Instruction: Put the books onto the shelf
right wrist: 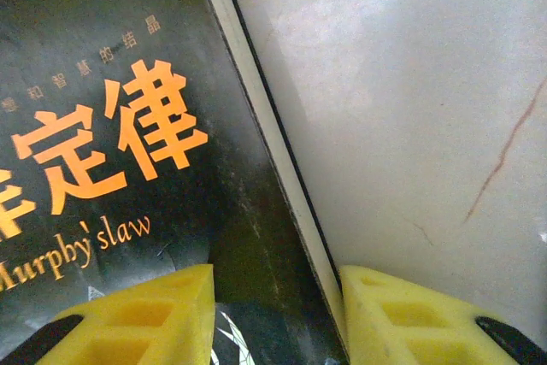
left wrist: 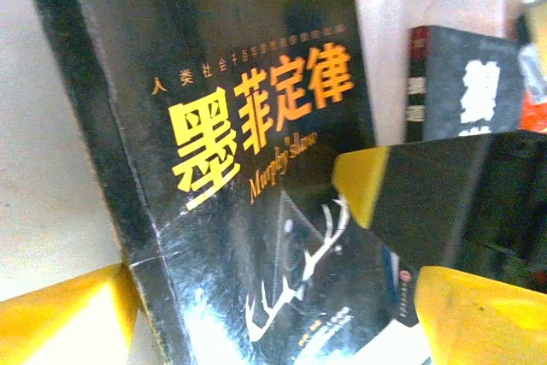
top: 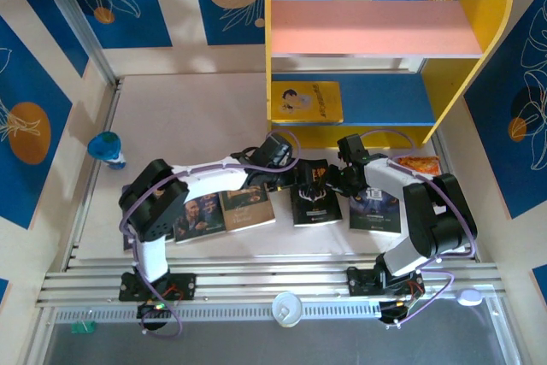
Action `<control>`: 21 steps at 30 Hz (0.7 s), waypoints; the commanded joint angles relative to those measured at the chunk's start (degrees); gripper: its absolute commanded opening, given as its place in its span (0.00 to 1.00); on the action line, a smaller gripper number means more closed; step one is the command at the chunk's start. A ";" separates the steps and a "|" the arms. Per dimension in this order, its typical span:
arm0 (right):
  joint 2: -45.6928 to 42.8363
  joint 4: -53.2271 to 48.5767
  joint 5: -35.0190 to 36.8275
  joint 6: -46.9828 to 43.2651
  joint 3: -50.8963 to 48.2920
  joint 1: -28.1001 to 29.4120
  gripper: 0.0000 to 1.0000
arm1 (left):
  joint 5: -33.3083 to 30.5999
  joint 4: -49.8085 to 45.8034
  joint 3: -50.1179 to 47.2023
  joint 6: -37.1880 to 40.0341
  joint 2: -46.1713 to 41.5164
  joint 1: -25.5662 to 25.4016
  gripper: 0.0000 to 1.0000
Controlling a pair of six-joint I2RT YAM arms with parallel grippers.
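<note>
The black book with white antlers (top: 314, 204) lies flat on the table between the two grippers. My left gripper (top: 295, 175) is open over it; in the left wrist view its yellow fingers (left wrist: 60, 314) stand either side of the book (left wrist: 248, 126), one outside the spine. My right gripper (top: 332, 179) is partly closed at the book's far top corner. Its fingers (right wrist: 137, 318) straddle the page edge of the book (right wrist: 102, 126), one over the cover, one against the pages. Four more books lie in the row (top: 198, 215), (top: 248, 208), (top: 374, 209). The shelf (top: 367, 27) stands behind.
A yellow-covered book (top: 306, 102) lies on the shelf's blue lower board. An orange packet (top: 419, 162) sits by the shelf's right foot. A small blue and white object (top: 107, 147) stands at the far left. A white lid (top: 287, 307) rests on the near rail.
</note>
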 commanded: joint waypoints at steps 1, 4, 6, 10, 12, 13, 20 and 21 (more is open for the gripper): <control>5.54 15.66 -18.48 2.93 -2.46 4.93 0.38 | 9.90 9.13 3.03 0.97 -2.50 -4.02 0.81; 5.19 15.71 -18.66 2.94 -2.68 4.98 0.38 | 8.67 8.08 2.75 1.32 -2.76 -4.23 0.80; 4.89 15.75 -18.62 3.04 -2.76 5.01 0.38 | 7.47 6.59 2.99 1.80 -2.63 -4.40 0.79; 4.46 15.27 -18.34 2.85 -2.87 4.96 0.38 | 5.01 2.62 3.83 3.32 -2.40 -4.51 0.77; 4.39 15.09 -18.03 2.84 -3.01 4.96 0.38 | 2.18 -1.56 4.94 5.22 -2.50 -4.56 0.75; 4.31 15.04 -17.96 2.80 -3.00 4.89 0.39 | 0.74 -3.48 5.47 6.18 -2.53 -4.49 0.74; 3.38 14.43 -17.00 2.53 -3.20 4.81 0.50 | -7.72 -12.76 8.66 11.40 -1.90 -4.41 0.60; 3.21 14.28 -16.77 2.41 -3.20 4.82 0.52 | -8.14 -13.04 8.85 11.68 -1.73 -4.46 0.57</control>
